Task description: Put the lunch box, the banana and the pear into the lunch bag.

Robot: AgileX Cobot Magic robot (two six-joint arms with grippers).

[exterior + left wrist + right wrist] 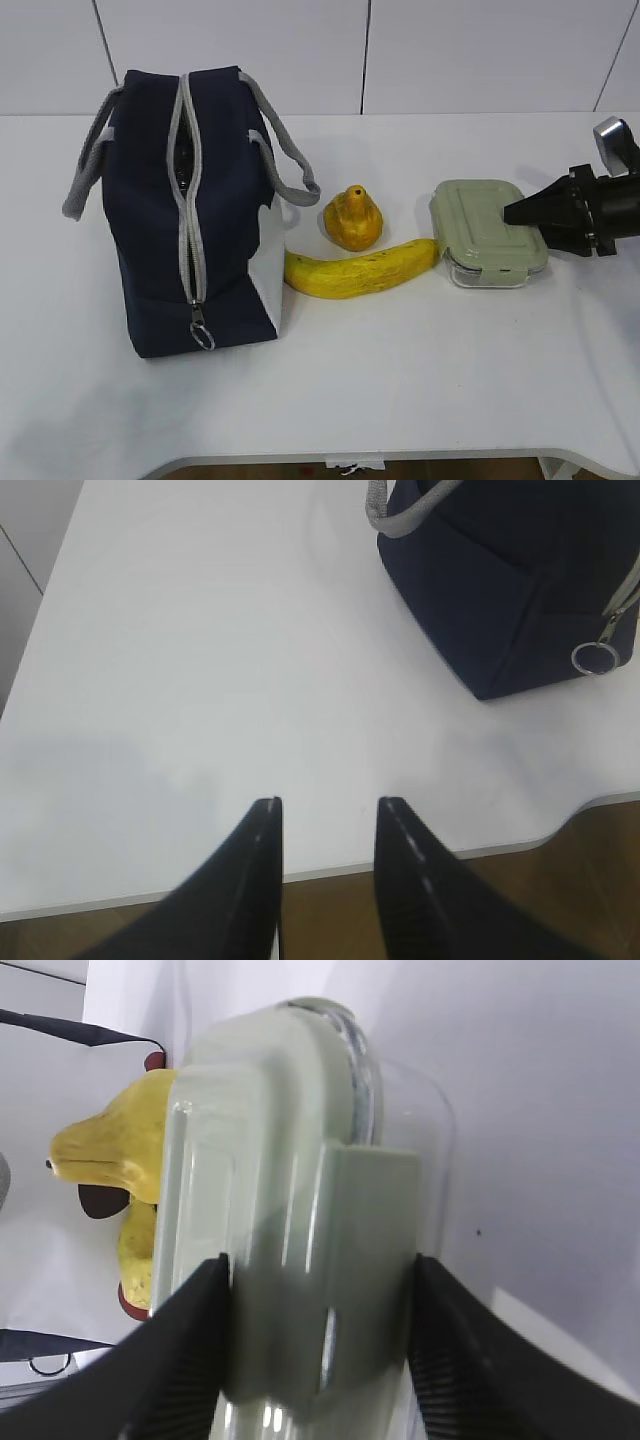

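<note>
1. The lunch box (489, 230) is seen flat on the table (420, 380), at the right of the row, its near-left corner touching or just beside the tip of the banana (362, 271); the pear (352, 218) stands behind the banana, and the bag (190, 205) stands well to the left.

2. The right gripper (315, 1335) is pictured open around the box's right end, one finger at each side of the lid clip; whether the pads already press the box cannot be told, and no lift is shown.

3. The left gripper (327, 825) is held open and empty over bare table near the bag's front corner, apart from it.

4. The step in hand is judged to be the grasp of the box; the fingers are best closed squarely across the lid and base, not on the clip alone, so the lid is not sprung.

5. The box is best raised straight up before being carried left, so that the banana is not dragged along.

6. The bag's zip looks undone but only narrowly parted in the exterior view; the mouth probably needs opening wider before anything is dropped in.
</note>
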